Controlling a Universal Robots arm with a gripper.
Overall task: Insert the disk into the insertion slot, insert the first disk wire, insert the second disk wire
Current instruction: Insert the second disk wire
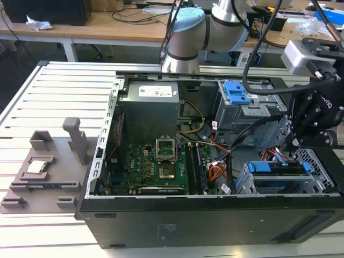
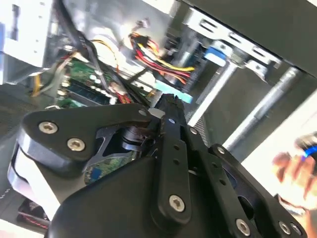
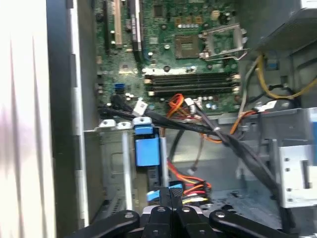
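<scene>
Reaching down inside the open computer case (image 1: 161,226), with the gripper (image 3: 170,206) drawn narrow in both wrist views and a pale-blue connector (image 3: 154,195) sitting right at its tips, though not clamped between them. Trailing from that connector, a bundle of red and yellow wires (image 3: 190,190). Hanging, in the exterior view, just above the rear edge of the disk (image 1: 277,177), toward that view's right.

Judged as the wire stage: disk already seated in the insertion slot (image 1: 321,174), blue caddy level with the perforated cage walls, so the first step reads as done. Cannot tell whether this is the first wire or the second, nor whether the plug has met its port; contact point hidden behind the fingers.

Calling, by the look of it, for squaring the plug to the port and pressing straight in without bending the loose leads crowded beside it.

Moving outward to what holds what: slot holding the disk alone; case holding the green motherboard (image 1: 156,166), the grey power supply (image 1: 150,107) and a separate grey bay with a blue latch (image 1: 236,91) further back. Well apart, on the table toward the exterior view's left, a grey fixture tray (image 1: 21,188) carrying a small square chip (image 1: 36,166).
</scene>
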